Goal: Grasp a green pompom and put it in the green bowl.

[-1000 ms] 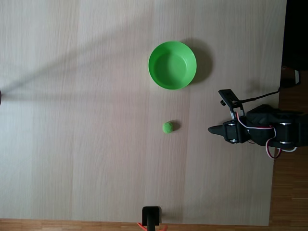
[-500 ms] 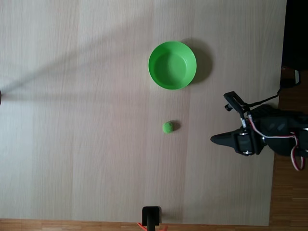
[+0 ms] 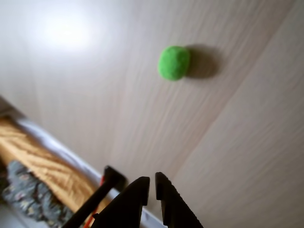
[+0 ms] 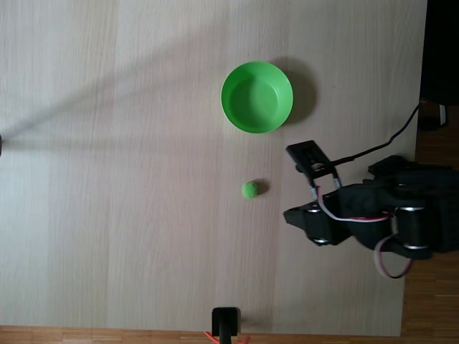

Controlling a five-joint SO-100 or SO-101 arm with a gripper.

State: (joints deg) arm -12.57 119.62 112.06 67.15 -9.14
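The green pompom (image 4: 250, 189) lies on the pale wooden table, below the green bowl (image 4: 237, 115) in the fixed view. The bowl stands upright with nothing in it. My gripper (image 4: 288, 215) is to the right of the pompom and slightly lower, a short gap away, nothing held. In the wrist view the pompom (image 3: 174, 62) sits in the upper middle with its shadow to the right. The gripper (image 3: 151, 183) pokes in from the bottom edge, its two dark fingers almost touching, shut.
A black clamp with orange bits (image 4: 226, 322) sits at the table's bottom edge. The table's right edge (image 4: 412, 236) runs under the arm, with wooden floor beyond. In the wrist view, the table edge (image 3: 57, 147) and patterned fabric (image 3: 23, 185) show at lower left.
The arm has swung leftward over the table, bringing the gripper tip closer to the pompom. Pompom and bowl have stayed where they were.
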